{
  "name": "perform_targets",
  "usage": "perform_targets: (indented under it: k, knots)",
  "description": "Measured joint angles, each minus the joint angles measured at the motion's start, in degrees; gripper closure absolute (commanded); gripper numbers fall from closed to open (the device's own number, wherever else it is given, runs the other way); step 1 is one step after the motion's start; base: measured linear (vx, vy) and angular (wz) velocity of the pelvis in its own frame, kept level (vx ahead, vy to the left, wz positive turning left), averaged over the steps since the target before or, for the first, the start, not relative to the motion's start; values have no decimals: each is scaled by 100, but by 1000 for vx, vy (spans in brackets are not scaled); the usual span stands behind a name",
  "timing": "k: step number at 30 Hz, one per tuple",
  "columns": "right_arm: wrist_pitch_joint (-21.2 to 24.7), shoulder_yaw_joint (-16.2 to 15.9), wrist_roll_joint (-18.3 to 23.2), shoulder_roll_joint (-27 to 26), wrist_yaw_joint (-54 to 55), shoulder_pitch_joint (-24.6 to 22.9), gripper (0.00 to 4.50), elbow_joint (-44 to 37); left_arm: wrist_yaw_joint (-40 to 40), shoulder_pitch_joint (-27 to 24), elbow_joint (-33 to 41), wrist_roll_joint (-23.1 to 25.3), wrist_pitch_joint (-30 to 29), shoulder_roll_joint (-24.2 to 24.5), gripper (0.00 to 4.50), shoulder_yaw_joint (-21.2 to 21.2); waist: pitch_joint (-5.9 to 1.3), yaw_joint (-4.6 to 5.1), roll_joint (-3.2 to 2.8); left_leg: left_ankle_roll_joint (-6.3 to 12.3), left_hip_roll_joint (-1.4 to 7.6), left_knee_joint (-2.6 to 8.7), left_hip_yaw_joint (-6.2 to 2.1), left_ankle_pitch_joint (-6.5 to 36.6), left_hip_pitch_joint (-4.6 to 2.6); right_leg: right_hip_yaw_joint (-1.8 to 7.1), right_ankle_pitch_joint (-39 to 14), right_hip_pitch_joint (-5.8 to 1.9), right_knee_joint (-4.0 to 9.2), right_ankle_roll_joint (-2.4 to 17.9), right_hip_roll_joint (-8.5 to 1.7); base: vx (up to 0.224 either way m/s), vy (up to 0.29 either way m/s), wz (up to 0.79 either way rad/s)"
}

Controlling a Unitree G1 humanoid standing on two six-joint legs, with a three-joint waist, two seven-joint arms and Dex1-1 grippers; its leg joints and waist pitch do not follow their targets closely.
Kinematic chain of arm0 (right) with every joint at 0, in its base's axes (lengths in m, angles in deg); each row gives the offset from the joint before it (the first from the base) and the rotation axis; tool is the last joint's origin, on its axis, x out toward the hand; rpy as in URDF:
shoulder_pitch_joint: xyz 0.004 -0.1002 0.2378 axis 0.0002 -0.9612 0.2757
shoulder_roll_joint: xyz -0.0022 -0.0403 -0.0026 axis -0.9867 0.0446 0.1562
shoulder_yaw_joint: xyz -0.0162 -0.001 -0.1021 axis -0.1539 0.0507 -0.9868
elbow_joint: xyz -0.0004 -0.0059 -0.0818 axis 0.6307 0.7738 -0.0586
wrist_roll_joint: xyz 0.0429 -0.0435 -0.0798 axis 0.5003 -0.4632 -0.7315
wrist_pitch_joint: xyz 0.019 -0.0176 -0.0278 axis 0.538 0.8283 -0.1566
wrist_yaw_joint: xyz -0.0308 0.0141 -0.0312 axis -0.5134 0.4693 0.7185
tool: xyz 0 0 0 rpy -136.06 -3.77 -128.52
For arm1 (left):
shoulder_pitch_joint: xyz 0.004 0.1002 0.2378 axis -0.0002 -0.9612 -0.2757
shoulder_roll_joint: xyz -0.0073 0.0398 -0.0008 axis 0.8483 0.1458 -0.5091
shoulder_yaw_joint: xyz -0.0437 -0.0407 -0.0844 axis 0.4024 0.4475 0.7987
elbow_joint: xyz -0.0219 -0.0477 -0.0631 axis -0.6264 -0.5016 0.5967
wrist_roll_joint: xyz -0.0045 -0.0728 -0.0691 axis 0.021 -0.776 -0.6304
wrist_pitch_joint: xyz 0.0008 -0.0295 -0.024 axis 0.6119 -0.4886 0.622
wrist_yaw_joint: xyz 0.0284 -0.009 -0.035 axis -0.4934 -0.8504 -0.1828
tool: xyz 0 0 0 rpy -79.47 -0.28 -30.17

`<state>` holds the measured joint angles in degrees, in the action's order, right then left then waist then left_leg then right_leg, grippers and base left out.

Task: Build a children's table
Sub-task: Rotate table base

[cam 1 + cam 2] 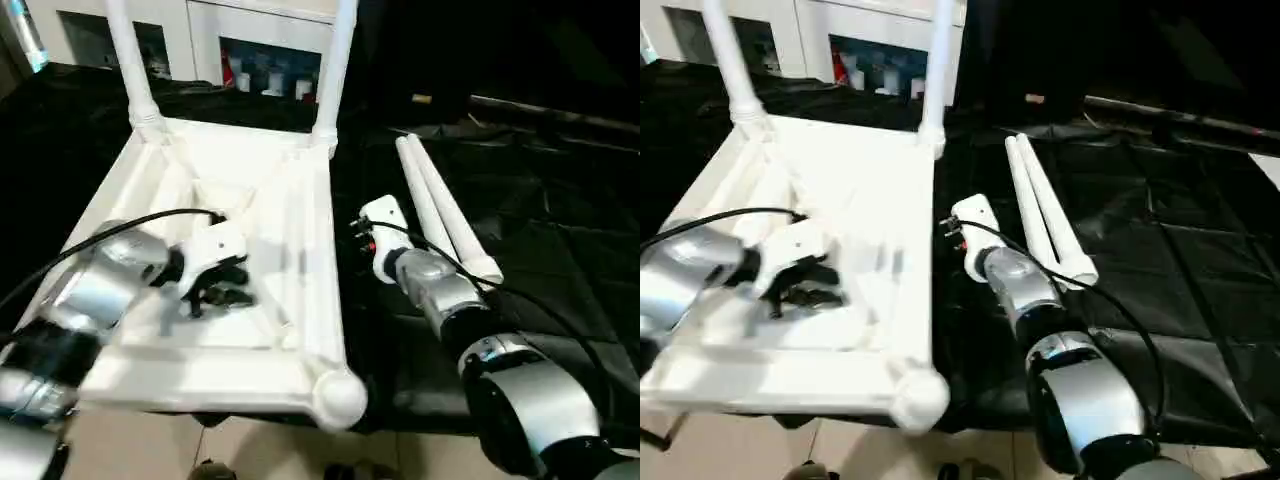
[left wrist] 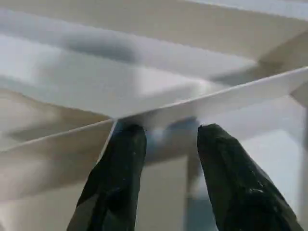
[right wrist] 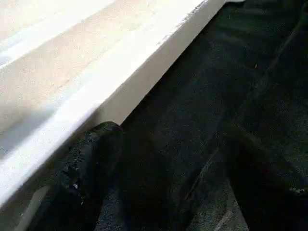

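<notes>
Fingers of my left hand (image 1: 215, 285) stand half open over a rib inside the upturned tabletop (image 1: 300, 250), gripping nothing; my right fingers (image 3: 163, 183) gape wide and empty beside its right edge. Two legs (image 1: 330, 70) stand socketed at the far corners; two spare legs (image 1: 440, 215) lie on the black surface (image 1: 560, 240), probably light, stiff, slippery, best gripped mid-tube.

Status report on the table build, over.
Left gripper open over upturned tabletop, holding nothing. Right gripper open beside tabletop's edge, empty. Two legs socketed, two loose legs on black cloth. Nothing blocking.

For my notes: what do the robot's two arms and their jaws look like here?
Both forearms are rounded silver segments with black joint bands. The left arm carries a white wrist block and a looping black cable. The right arm ends in a white wrist housing with a black cable and a small red spot. Black, rounded fingers show on both.
</notes>
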<state>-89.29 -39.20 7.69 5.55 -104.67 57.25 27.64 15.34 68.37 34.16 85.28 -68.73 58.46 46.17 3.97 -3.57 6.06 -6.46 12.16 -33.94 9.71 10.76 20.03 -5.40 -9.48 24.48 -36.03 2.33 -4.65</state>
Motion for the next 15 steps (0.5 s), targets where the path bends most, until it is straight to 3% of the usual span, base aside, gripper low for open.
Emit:
perform_targets:
  k: [6,11,15]
  knots:
    - [-152,50,28,74,-205,32,90,-109,-1703,926,-1826,798,952,-397,245,-331,30,-11,-50,-6,3,-4,-18,-4,6,-2,23,-1,2,-10,16,0,0,0]
    - [-157,198,81,372,-138,30,90,-264,-3131,1332,-2864,913,1431,-760,245,-132,49,-51,-82,-10,2,-9,-24,-7,9,-6,27,3,3,-9,24,0,0,0]
    - [-149,331,115,467,-35,30,90,-372,-3811,1570,-3339,933,1828,-914,245,14,57,-96,-97,-18,2,-10,-24,-12,15,-5,42,7,11,16,27,0,0,0]
